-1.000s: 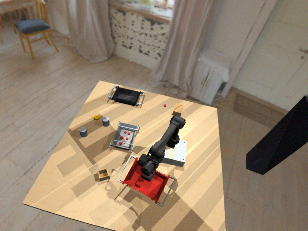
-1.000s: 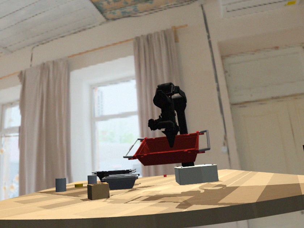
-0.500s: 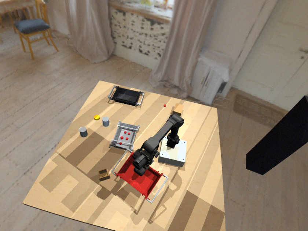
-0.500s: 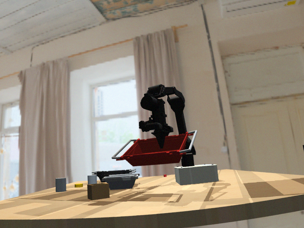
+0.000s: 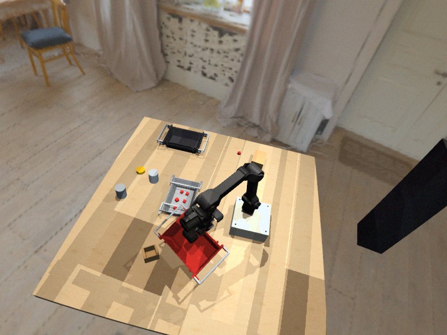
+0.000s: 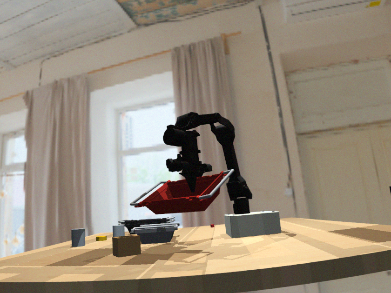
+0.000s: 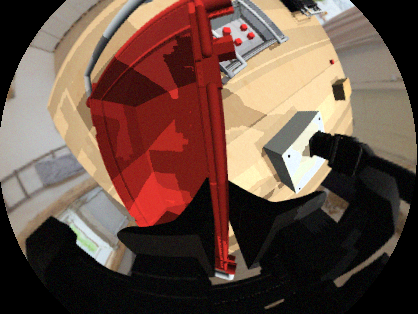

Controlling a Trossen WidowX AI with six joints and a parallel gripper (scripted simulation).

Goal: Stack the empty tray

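Observation:
The grey loaded tray (image 5: 170, 196) (image 6: 154, 236) (image 7: 266, 21) stands on the table with several red blocks (image 5: 176, 199) (image 7: 226, 31) inside. Its two wire bars lie in across its top, near the ends. My gripper (image 6: 193, 186) (image 7: 213, 180) is shut on one long side wall of the empty red tray (image 5: 193, 255) (image 6: 179, 205) (image 7: 117, 125). The red tray hangs well above the table, tilted, its right end higher in the exterior view. Its own bars stick out past its ends. In the top view one of them overlaps the grey tray's near corner, and my fingertips are hidden.
A black tray (image 5: 184, 139) (image 6: 143, 221) stands at the back. Two grey cylinders (image 5: 153, 176) (image 5: 121, 191), a yellow disc (image 5: 140, 170) and a small brown open box (image 5: 150, 253) (image 6: 126, 245) are left of my arm. A loose red block (image 5: 239, 152) lies behind my base (image 5: 250, 223).

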